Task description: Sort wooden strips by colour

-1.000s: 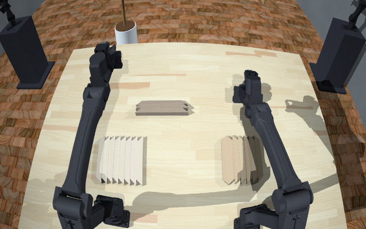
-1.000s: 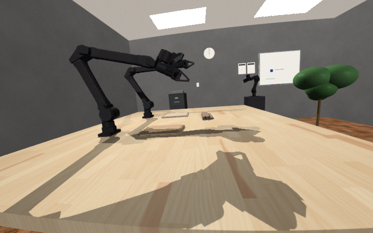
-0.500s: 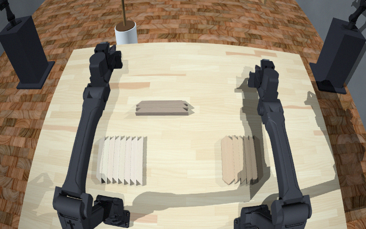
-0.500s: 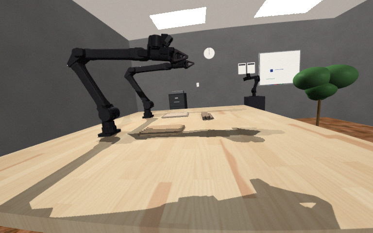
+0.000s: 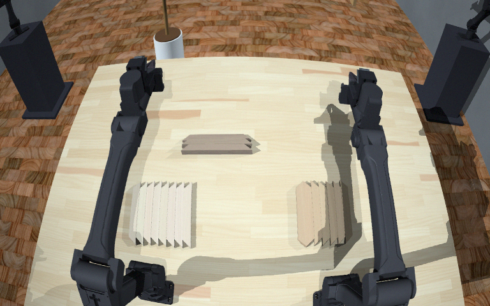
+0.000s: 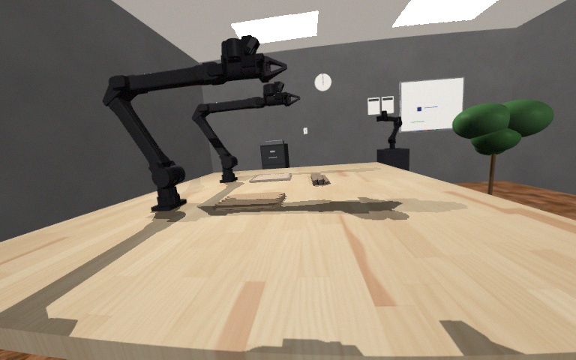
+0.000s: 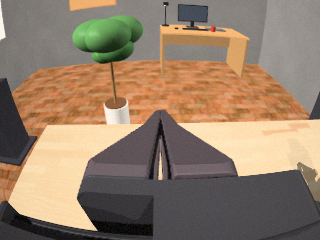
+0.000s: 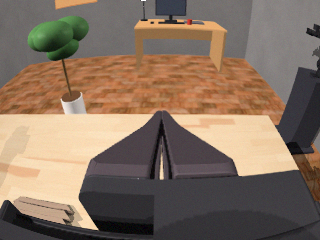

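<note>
The left tool [image 5: 153, 63] [image 6: 298, 97] [image 7: 160, 118] and right tool [image 5: 351, 74] [image 6: 286, 66] [image 8: 161, 118] were pressed together, without load, raised probably because sorting was finished. White wooden strips [image 5: 164, 214] [image 6: 271, 177], tan wooden strips [image 5: 305, 212] [image 6: 254, 198] and grey-brown wooden strips [image 5: 216, 146] [image 6: 319, 179] [image 8: 42, 210] lay in separate rows.

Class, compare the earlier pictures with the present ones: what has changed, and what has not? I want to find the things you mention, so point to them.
The right gripper [image 5: 351, 76] [image 6: 285, 66] [image 8: 161, 118] has risen and levelled out, moving outward towards its own side and away from the bases. Nothing was visibly grasped or released. The left arm [image 5: 118, 173] [image 6: 233, 104], loose strips [image 5: 216, 146] [image 6: 319, 180] [image 8: 42, 210] and both rows stayed put.
</note>
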{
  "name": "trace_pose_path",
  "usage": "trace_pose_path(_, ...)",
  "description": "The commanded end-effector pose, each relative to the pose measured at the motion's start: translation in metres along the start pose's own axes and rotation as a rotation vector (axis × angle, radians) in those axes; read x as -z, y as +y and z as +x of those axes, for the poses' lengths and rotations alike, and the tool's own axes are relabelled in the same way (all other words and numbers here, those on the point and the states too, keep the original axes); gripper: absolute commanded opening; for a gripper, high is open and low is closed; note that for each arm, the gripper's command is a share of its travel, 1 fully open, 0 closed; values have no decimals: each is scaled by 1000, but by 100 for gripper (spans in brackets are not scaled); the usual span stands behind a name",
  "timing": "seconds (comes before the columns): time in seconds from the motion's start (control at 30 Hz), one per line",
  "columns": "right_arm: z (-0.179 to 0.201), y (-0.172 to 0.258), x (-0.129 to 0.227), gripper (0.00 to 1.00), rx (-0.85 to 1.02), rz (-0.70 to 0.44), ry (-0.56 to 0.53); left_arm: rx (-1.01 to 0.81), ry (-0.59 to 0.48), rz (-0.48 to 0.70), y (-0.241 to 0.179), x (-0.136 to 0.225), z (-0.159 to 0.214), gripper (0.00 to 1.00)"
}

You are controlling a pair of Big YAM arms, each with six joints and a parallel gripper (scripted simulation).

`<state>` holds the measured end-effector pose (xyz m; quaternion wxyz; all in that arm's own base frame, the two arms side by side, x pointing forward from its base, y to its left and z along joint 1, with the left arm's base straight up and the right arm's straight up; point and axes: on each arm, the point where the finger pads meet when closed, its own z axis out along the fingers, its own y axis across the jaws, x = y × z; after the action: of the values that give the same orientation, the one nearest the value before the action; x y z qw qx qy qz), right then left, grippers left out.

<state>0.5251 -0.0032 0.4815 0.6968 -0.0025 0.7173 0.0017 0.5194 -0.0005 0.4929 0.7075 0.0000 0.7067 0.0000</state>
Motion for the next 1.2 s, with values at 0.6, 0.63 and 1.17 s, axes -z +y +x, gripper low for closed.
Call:
trace_pose_path(0.6, -48, -4, 2, 1, 17, 18, -75, -11, 23, -1, 1, -4, 8, 1)
trace_pose_path(0.63, -50, -4, 2, 1, 17, 18, -77, -11, 24, -1, 1, -4, 9, 1)
trace_pose_path(1.17, -38, -3, 14, 1, -3, 14, -78, -11, 2, -1, 1, -4, -5, 1)
